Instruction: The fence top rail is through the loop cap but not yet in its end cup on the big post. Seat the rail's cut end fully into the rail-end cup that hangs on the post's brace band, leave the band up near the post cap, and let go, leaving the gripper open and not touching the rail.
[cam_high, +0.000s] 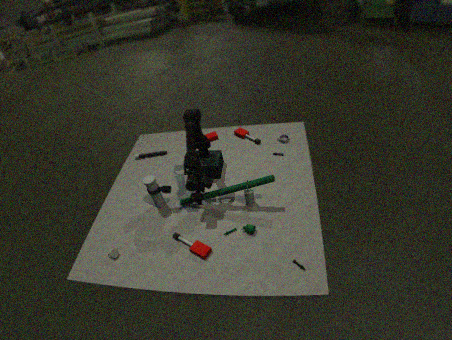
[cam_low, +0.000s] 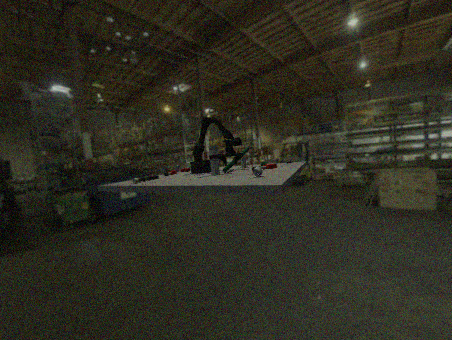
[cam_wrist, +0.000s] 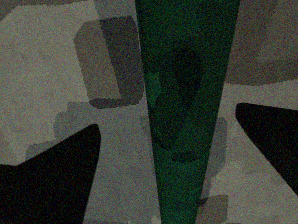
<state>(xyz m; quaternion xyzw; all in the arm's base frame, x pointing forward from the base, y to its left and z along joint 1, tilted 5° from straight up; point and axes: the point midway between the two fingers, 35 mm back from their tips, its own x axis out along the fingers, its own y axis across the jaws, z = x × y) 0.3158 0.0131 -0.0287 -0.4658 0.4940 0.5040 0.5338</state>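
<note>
The green rail slopes through the top of the short post. Its far end is high and its low end is near the big post, to the right of and below the dark cup; they look apart. The big post has a white cap, with the dark band just below it. My gripper is open, near the rail's low end. In the wrist view its fingers stand on either side of the rail, with gaps. The loop cap's details are too dark to tell.
On the pale mat lie a red-handled tool in front, another red-handled tool at the back, a green fitting, a thin green piece, a black bar at left and a ring at back right.
</note>
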